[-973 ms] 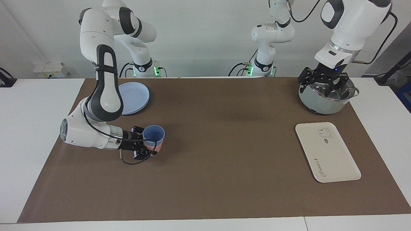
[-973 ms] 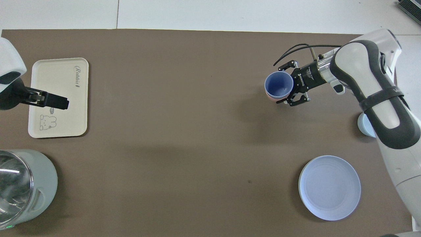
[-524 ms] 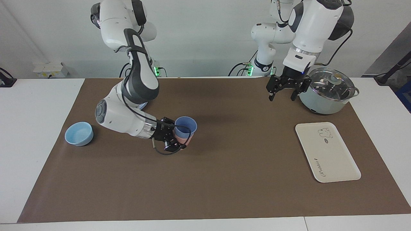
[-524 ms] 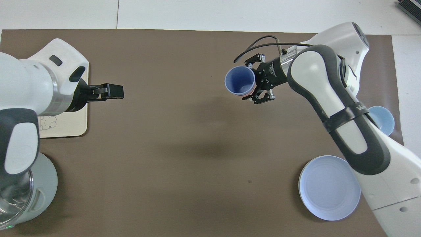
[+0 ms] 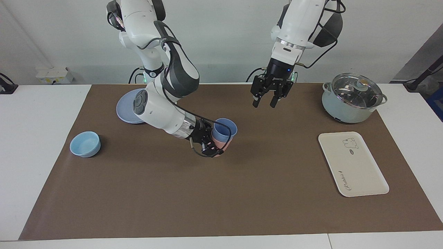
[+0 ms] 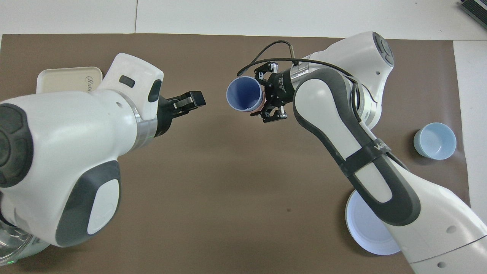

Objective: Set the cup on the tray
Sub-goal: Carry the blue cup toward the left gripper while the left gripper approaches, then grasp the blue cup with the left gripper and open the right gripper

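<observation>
Now cup [image 5: 225,127] mid-table, nearer tray [image 5: 353,164].

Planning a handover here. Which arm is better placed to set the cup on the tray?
Likely the left gripper: it hangs open between the cup, nested in a pink tumbler in the right gripper, and the tray.

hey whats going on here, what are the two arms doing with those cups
The right gripper holds a stack of two cups over the middle of the mat: the blue cup nested in a pink cup. The left gripper hangs open over the mat, close to them and holding nothing. The tray lies bare at the left arm's end of the table, with a lidded pot beside it.
</observation>
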Robot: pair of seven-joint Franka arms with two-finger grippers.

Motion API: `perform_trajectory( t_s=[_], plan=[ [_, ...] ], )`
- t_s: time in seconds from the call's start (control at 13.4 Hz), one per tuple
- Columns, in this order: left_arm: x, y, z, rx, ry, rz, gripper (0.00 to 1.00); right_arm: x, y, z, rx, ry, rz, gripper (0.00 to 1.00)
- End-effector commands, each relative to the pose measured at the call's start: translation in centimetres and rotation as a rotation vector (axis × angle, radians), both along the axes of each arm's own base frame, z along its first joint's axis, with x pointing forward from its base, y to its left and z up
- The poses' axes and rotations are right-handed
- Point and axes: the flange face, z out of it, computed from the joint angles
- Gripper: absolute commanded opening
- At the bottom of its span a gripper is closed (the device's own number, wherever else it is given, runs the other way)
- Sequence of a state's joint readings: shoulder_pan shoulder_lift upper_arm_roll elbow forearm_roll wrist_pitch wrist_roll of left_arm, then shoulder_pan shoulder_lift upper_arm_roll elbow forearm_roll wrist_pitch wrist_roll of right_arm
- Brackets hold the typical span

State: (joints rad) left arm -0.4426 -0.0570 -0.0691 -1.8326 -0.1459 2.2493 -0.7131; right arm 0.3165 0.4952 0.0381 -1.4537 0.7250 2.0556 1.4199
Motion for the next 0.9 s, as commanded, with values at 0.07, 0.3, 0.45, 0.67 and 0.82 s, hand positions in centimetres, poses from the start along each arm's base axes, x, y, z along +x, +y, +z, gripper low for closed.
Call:
perform_trajectory(
  t_s=[0.07,0.3,0.45,0.67,0.82],
  plan=[
    [1.4,-3.2,-4.1,-0.079,-0.021,0.059,0.71,-1.0,1.8,1.1,0.007,0.003,-0.026,0.00],
    [3.1,-3.5,-6.9,-0.078,-0.020,0.073,0.70,-1.1,1.9,1.6,0.010,0.001,-0.028,0.00],
    [3.3,-3.4,-7.1,-0.078,-0.020,0.077,0.69,-1.1,1.9,1.6,0.008,0.001,-0.027,0.00],
    [3.1,-3.9,-7.4,-0.078,-0.018,0.072,0.48,-1.2,1.8,2.0,0.010,-0.005,-0.029,0.00],
    [3.1,-4.1,-7.2,-0.090,-0.019,0.087,0.11,-1.2,1.7,2.4,0.010,-0.013,-0.028,0.00]
  ],
)
